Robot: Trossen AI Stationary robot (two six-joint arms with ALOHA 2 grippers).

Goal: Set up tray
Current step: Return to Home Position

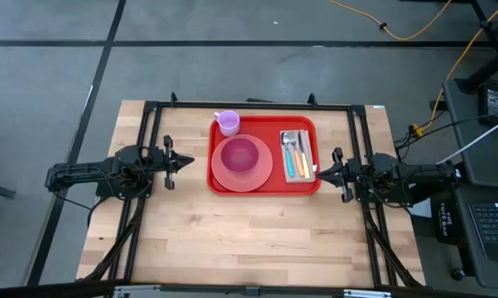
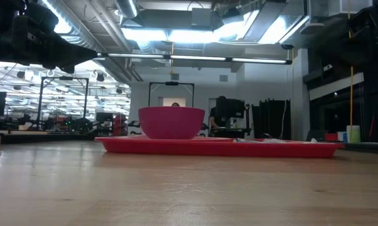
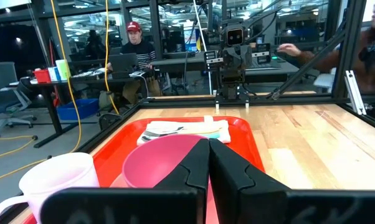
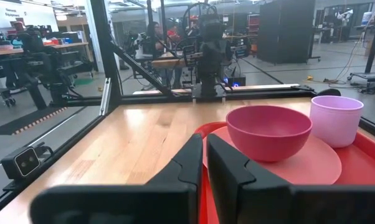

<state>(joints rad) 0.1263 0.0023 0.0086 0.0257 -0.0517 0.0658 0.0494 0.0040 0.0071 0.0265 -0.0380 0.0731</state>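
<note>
The tray [image 1: 261, 128] between two arms
It lies toward 12 o'clock on the surface [image 1: 257, 240]; left end effector [image 1: 185, 161] at its 9 o'clock, right end effector [image 1: 325, 171] at 3, both with fingers together.

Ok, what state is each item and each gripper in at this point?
tray: flat on the table, loaded.
plate: flat on the tray.
bowl: upright on the plate, looks empty.
mug: upright at the tray's corner.
napkin: flat on the tray, cutlery on it.
left gripper: shut, empty, beside the tray.
right gripper: shut, empty, at the tray's edge.
</note>
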